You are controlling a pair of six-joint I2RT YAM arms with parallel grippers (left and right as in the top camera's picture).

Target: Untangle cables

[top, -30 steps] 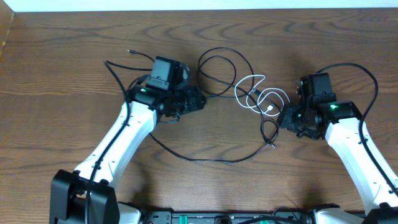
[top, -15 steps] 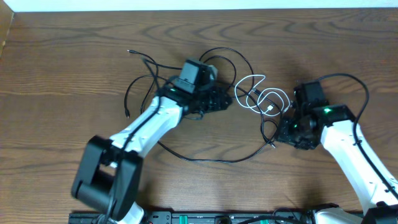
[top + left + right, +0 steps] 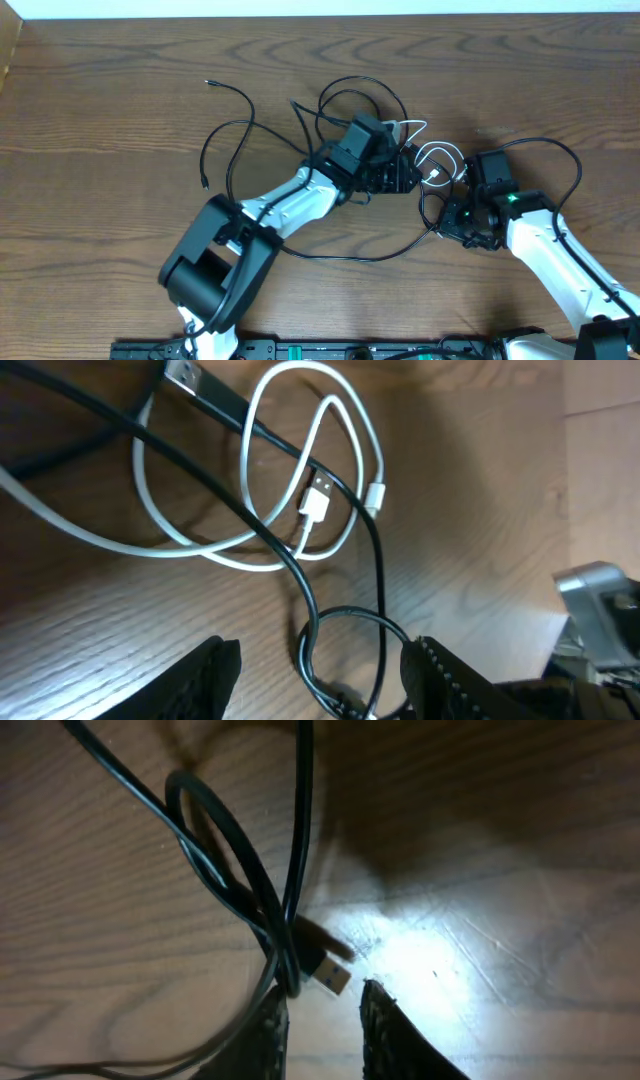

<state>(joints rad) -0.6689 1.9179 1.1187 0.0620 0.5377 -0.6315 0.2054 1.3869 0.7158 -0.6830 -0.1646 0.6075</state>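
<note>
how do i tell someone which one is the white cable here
Look near the centre of the wooden table, where the black cables tangle. The white cable lies there in small loops, the only pale one among them.

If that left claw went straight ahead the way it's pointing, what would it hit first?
Most likely the small black cable loop, which lies just ahead of the open left gripper, in line with the gap between its fingers. The white cable lies beyond it. Depth is hard to judge.

grained wood table [image 3: 100, 110], smooth plastic cables [image 3: 377, 572], metal plug tip [image 3: 337, 979].
</note>
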